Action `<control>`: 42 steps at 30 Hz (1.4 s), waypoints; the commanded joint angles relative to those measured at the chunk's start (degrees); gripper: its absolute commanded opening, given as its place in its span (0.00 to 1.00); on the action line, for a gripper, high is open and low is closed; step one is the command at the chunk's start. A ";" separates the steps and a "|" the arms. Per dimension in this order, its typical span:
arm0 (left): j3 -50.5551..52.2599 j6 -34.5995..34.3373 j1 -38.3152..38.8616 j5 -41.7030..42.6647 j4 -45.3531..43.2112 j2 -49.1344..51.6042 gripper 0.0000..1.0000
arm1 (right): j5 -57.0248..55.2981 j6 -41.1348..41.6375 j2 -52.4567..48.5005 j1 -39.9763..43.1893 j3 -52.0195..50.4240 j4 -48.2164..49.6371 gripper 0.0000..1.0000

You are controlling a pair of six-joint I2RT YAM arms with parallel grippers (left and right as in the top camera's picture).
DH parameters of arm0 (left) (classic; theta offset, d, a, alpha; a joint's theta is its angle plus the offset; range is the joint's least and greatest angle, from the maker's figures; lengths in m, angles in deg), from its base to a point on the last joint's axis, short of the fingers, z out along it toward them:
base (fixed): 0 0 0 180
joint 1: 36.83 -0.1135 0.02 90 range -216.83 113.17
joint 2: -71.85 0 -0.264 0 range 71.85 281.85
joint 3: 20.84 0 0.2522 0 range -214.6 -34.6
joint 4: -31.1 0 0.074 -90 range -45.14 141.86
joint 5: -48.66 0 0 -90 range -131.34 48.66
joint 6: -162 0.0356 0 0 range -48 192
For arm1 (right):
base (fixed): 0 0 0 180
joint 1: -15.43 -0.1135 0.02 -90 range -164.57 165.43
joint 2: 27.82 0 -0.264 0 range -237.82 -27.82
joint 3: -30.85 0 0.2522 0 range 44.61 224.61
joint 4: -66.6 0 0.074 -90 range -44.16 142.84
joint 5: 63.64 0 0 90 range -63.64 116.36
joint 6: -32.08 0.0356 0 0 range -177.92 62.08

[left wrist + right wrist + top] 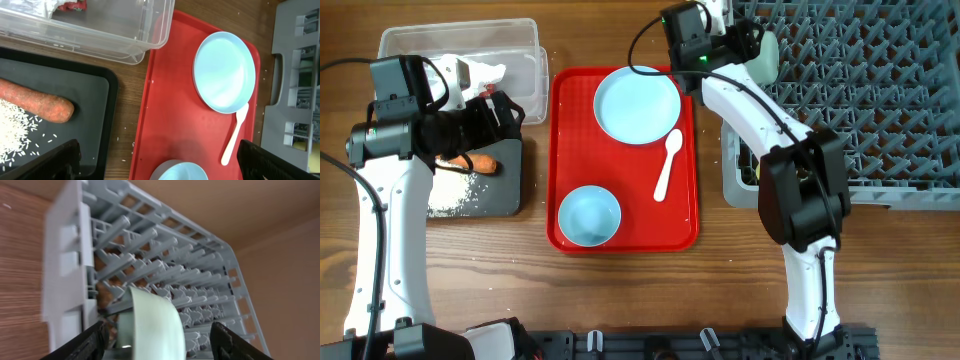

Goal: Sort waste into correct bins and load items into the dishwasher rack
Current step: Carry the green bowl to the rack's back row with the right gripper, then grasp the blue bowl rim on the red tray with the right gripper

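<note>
One small blue bowl (589,216) sits nearest, at the front of the red tray (570,120). Behind it lie the white spoon (668,165) and then the big blue plate (637,105). To the left, the black tray (508,195) holds rice grains (448,198) and a carrot piece (480,162). The left gripper (157,150) hangs above its right side, jaws wide apart with nothing in them. Farther back, the clear tub (525,45) holds the white napkin (480,75). At the far right, the right gripper (159,340) opens around a mint bowl (150,315) on its edge over the left side of the grey rack (880,100).
</note>
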 commanded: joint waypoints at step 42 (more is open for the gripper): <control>-0.98 -0.15 -0.22 -0.52 -0.13 -0.22 1.00 | 80.63 34.16 6.95 -16.65 -15.02 -26.97 0.38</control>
